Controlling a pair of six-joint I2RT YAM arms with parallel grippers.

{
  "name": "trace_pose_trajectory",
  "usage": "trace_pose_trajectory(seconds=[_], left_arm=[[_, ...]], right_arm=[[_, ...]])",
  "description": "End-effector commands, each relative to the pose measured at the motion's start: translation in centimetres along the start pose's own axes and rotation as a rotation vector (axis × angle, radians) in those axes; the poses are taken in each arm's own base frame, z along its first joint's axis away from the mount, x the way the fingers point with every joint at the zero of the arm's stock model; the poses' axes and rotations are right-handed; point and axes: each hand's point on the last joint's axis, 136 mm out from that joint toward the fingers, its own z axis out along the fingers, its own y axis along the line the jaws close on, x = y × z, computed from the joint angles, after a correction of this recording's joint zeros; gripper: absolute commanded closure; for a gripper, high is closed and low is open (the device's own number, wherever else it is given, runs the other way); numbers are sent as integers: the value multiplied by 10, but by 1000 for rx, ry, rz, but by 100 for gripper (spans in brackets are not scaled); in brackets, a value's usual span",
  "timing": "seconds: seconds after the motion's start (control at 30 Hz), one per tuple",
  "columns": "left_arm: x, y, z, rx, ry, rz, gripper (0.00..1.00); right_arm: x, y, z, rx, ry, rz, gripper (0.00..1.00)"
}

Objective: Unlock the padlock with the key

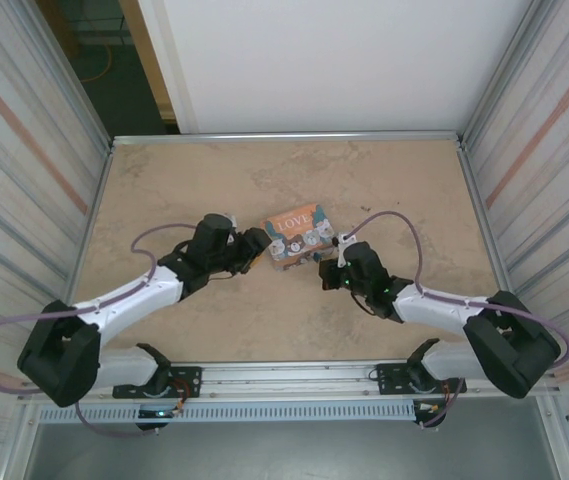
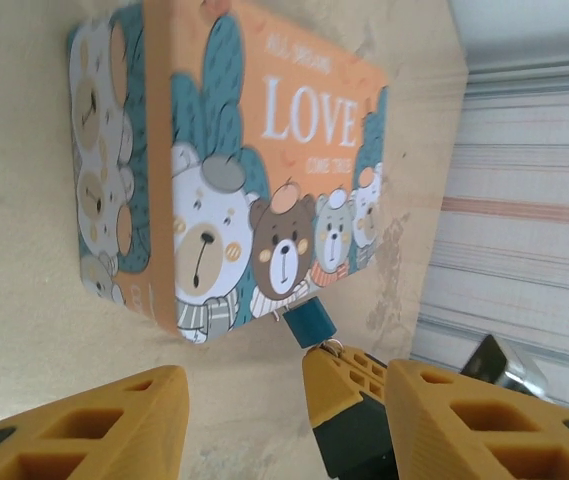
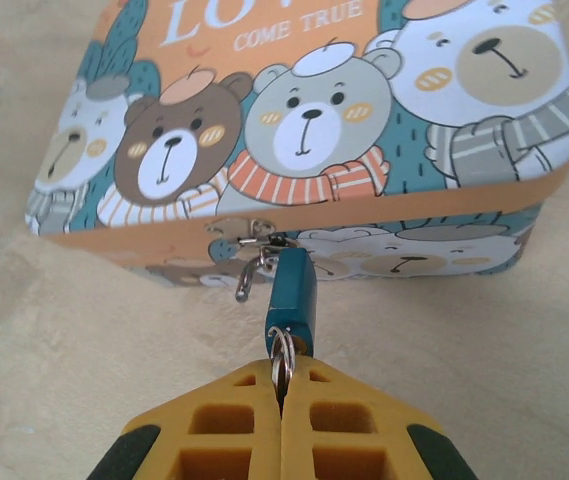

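The right gripper (image 3: 282, 382) pinched the key (image 3: 281, 352); the padlock (image 3: 292, 290) lay straight ahead of its jaws, lengthwise. The left gripper (image 1: 256, 246) stood open.

Plenty of bare worktop (image 1: 264, 175) behind the tin (image 1: 297, 235), clear out to the corrugated walls (image 1: 34, 150). Up front it's tight: the right gripper (image 3: 282, 385), clamped on the key ring (image 3: 281, 352), sits right at the padlock (image 3: 292, 290) on the tin's near side, and the left gripper (image 2: 284, 385), jaws spread wide, crowds the tin's left end. Little gap between them.
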Motion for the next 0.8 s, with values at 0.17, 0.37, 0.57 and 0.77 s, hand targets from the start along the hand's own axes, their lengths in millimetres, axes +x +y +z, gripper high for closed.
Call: trace_pose_trajectory(seconds=[0.17,0.37,0.57,0.77], left_arm=[[-26,-15,-34,-54,-126,195,44],[-26,-13,-36,-60,-133,200,44],[-25,-10,-35,-64,-127,194,43],[-24,-6,-36,-73,-125,185,43]], right_arm=[[11,-7,-11,-70,93,294,100],[17,-19,-8,-70,78,514,100],[22,-27,1,-50,63,625,100],[27,-36,7,-4,61,664,100]])
